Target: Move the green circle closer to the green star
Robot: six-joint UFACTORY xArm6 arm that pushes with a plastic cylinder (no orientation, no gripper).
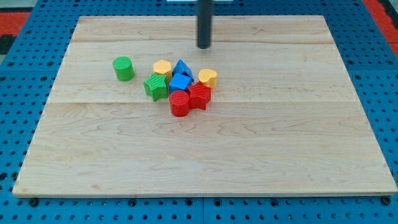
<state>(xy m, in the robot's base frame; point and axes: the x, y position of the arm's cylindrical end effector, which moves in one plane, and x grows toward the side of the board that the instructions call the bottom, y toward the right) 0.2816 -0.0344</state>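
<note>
Board (205, 155): wooden, fills most of frame.
Rod: no claw, so no grip state to tell; tip (204, 46) upper centre, apart from blocks.
Cluster: centre, tight; green star (156, 86) on its left edge.
Green circle (124, 68): left of star, gap remains.

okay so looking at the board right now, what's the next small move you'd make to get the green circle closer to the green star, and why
I would probably swing my tip toward the view's left, round to the far side of the green circle. My tip now sits near the view's top, above the cluster, touching no block. The green star lies to the circle's lower right, so a push has to start from the circle's upper left.
</note>
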